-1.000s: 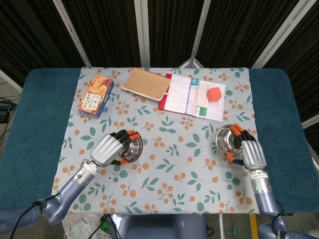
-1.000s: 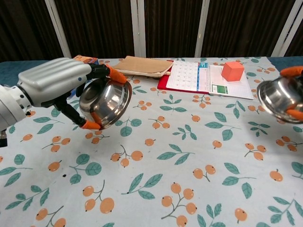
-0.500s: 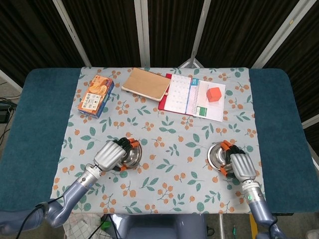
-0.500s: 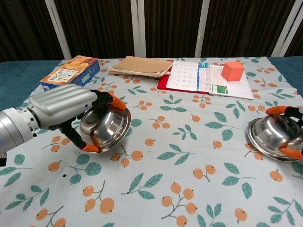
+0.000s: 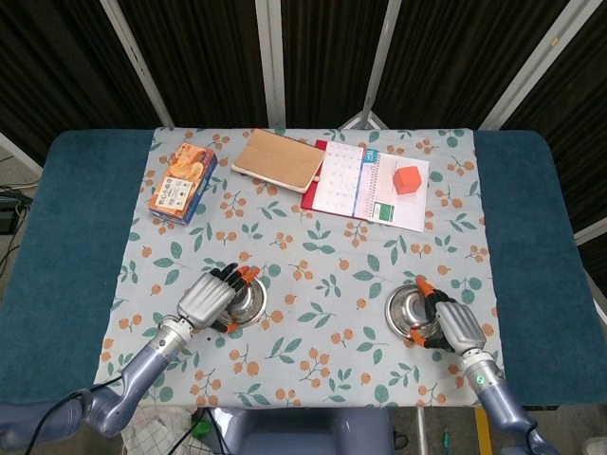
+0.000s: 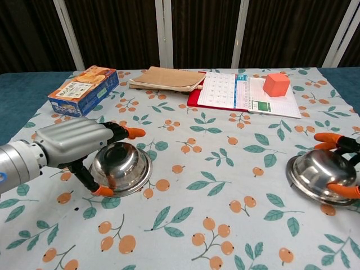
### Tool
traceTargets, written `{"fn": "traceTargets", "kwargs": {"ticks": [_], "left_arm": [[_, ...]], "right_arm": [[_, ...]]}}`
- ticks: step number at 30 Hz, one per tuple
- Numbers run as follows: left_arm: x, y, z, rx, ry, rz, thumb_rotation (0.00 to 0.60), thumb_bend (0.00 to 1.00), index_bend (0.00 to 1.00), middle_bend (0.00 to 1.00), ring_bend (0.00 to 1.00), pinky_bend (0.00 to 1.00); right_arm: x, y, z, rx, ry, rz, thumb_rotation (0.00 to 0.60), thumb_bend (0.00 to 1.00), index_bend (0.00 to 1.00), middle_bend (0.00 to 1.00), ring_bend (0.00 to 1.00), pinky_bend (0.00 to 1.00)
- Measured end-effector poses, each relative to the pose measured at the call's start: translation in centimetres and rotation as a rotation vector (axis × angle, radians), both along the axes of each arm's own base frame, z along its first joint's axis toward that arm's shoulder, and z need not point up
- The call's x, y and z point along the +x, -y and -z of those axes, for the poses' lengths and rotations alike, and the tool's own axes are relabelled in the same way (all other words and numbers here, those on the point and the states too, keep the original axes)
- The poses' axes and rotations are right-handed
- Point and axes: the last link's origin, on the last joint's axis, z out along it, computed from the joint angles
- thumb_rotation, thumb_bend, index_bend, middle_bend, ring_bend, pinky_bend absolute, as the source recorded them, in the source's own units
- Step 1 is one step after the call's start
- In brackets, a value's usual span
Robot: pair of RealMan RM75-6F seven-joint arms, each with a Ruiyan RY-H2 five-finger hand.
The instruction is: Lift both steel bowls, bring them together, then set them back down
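Lowered bowls [image 6: 121, 167] within fingers [image 6: 133, 133]

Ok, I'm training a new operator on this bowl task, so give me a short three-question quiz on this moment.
1. True or false: the left bowl rests on the tablecloth.
2. What lies on the open calendar? A) the biscuit box B) the orange cube C) a bowl
3. Fill in: the right hand has its fingers around the rim of the right ____.

Key
1. True. It sits flat, with the left hand around it.
2. B. The orange cube is on the page; the biscuit box lies apart at far left.
3. bowl
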Motion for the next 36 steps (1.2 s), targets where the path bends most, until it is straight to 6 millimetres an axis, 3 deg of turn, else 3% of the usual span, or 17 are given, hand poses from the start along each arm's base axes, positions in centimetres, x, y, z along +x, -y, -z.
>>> {"fn": "traceTargets", "kwargs": {"ticks": [3, 11, 14, 16, 21, 25, 28, 32, 36], "left_arm": [[0.2, 0.0, -0.3, -0.001, 0.019, -0.008, 0.333, 0.03, 0.00, 0.00, 0.00, 0.28], [0.9, 0.1, -1.5, 0.024, 0.081, 0.009, 0.242, 0.03, 0.00, 0.00, 0.00, 0.22], [1.3, 0.2, -2.1, 0.031, 0.139, 0.014, 0.222, 0.03, 0.00, 0.00, 0.00, 0.20], [1.6, 0.3, -2.6, 0.035, 0.177, 0.018, 0.224, 0.04, 0.00, 0.01, 0.00, 0.20], [1.3, 1.1, -5.4, 0.074, 0.301, 0.041, 0.225, 0.06, 0.00, 0.00, 0.00, 0.18], [-1.9, 3.2, -8.3, 0.135, 0.299, 0.020, 0.240, 0.06, 0.00, 0.00, 0.00, 0.14], [-5.2, 5.9, -10.3, 0.184, 0.273, -0.033, 0.248, 0.06, 0.00, 0.00, 0.00, 0.12], [-9.1, 10.3, -13.2, 0.282, 0.242, -0.120, 0.260, 0.07, 0.00, 0.00, 0.00, 0.10], [-11.8, 13.1, -15.7, 0.352, 0.198, -0.211, 0.264, 0.07, 0.00, 0.00, 0.00, 0.10]], "right_arm": [[0.6, -0.2, -0.3, 0.035, 0.054, 0.023, 0.350, 0.49, 0.00, 0.00, 0.07, 0.19], [2.5, -1.0, -1.4, 0.058, 0.123, -0.009, 0.288, 0.48, 0.00, 0.00, 0.03, 0.17], [3.1, -1.3, -2.1, 0.046, 0.150, -0.023, 0.287, 0.47, 0.00, 0.00, 0.01, 0.17], [3.4, -1.4, -2.7, 0.020, 0.162, -0.044, 0.319, 0.47, 0.00, 0.00, 0.01, 0.17], [4.1, -1.6, -5.0, -0.103, 0.170, -0.131, 0.359, 0.47, 0.00, 0.00, 0.00, 0.14], [3.5, -1.4, -8.2, -0.318, 0.087, -0.243, 0.438, 0.47, 0.00, 0.00, 0.00, 0.08], [1.8, -2.3, -11.3, -0.529, -0.070, -0.317, 0.493, 0.47, 0.00, 0.00, 0.00, 0.07], [-1.5, -6.3, -14.9, -0.711, -0.294, -0.305, 0.516, 0.47, 0.00, 0.00, 0.00, 0.03], [-4.9, -10.9, -16.7, -0.706, -0.456, -0.220, 0.516, 0.47, 0.00, 0.00, 0.00, 0.01]]}}
